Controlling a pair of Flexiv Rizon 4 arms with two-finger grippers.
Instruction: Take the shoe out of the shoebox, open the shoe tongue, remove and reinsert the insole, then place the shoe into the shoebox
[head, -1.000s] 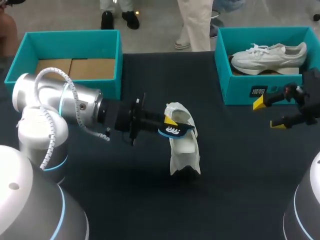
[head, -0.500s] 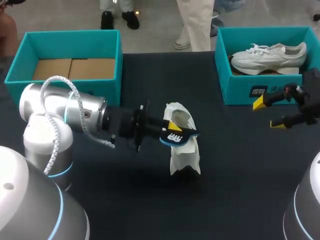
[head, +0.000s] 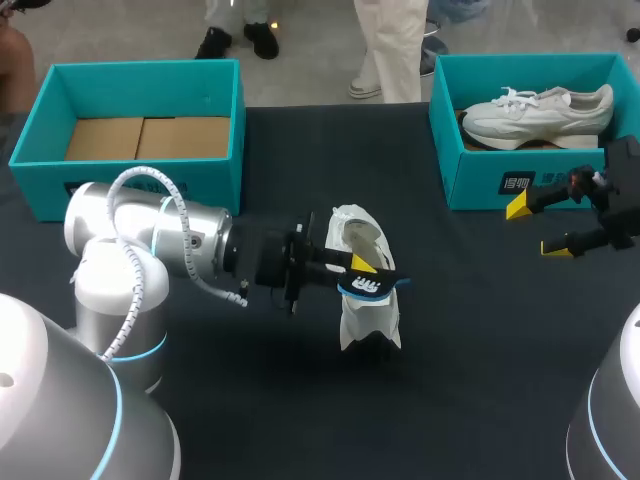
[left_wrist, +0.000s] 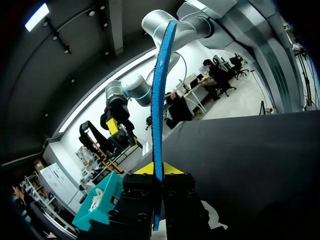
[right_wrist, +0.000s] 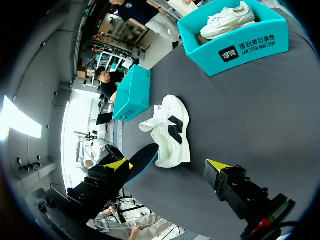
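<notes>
Insole (head: 368, 287) sat pinched edge-on in the left end effector (head: 360, 266), jutting over the white shoe (head: 370, 318) on the tabletop (head: 480, 350), apparently crosswise to the shoe's long axis. Right end effector (head: 537, 228), fingers spread and empty, hung well apart beside the shoebox (head: 480, 180).

Even overhead light, fairly bright — I see only a soft shadow under the shoe (head: 368, 318) on the black table (head: 480, 350); mild glare on L arm (head: 190, 240) shell.
</notes>
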